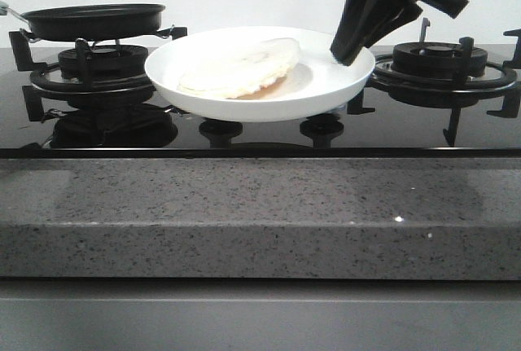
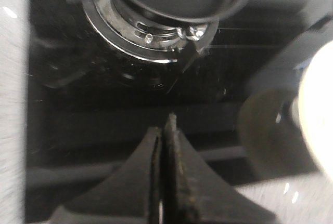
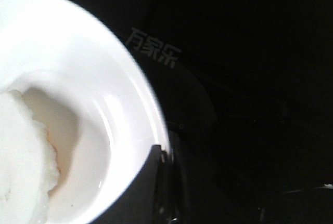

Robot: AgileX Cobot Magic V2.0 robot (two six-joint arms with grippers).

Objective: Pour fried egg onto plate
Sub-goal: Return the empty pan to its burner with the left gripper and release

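Black glass hob on a speckled grey counter fills the front view, with a pale wall behind. At centre is the plate, and the fried egg already lies in it, a pale wavy-edged disc left of the plate's middle; I see no orange spot from here. At upper left the frying pan rests on its burner, and it looks empty in my left wrist view, so I judge the pour itself done. My right gripper comes down from the upper right of the frame onto the plate's right rim; my right wrist view shows a finger against that rim, which looks like a pinch on it, though I cannot see the jaws well enough to be sure. My left gripper is pressed closed on nothing, hanging above the dark hob below the pan. What remains, I think, is only keeping the plate held up above the hob.
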